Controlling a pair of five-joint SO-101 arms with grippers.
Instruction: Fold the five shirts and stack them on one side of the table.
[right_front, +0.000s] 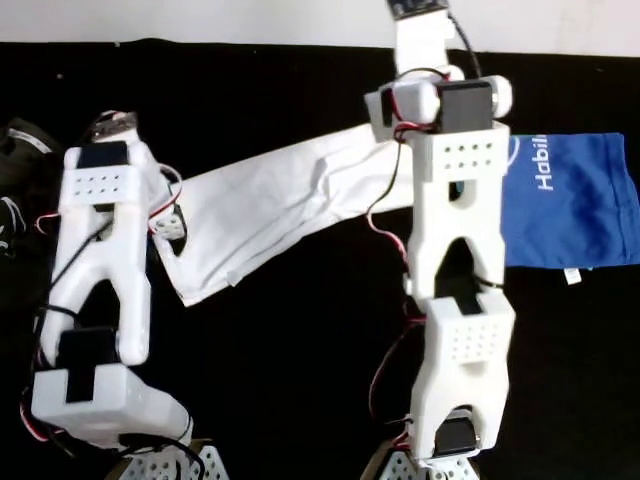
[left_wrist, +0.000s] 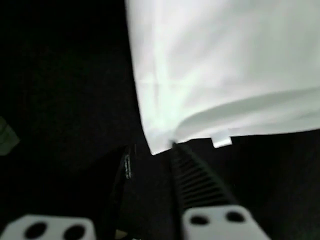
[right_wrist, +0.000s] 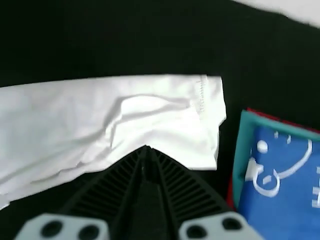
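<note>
White shirt (right_front: 290, 205), folded into a long band, lies slantwise on the black table (right_front: 300, 380) between two arms. Why an arm at each end? (Desk)

My reading: it is set up for the next fold, with the band flat and stretched out. The right gripper (right_wrist: 145, 150) is closed to a point well above the band's long edge near one end, and holds no cloth. The left gripper (left_wrist: 152, 148) is at the opposite corner, near a small tag (left_wrist: 221, 141). Its jaws stand a little apart with the corner at their tips, and no firm pinch can be made out. (Photographer)

Any bin or basket for the finished ones? (Desk)

The pile does that job. A blue shirt (right_front: 570, 200) lies folded just beside the white one's end, on the right arm's side of the table. A teal edge (right_wrist: 239, 150) and a red edge (right_wrist: 231, 197) peek from under it, so I judge several are already stacked. (Photographer)
</note>
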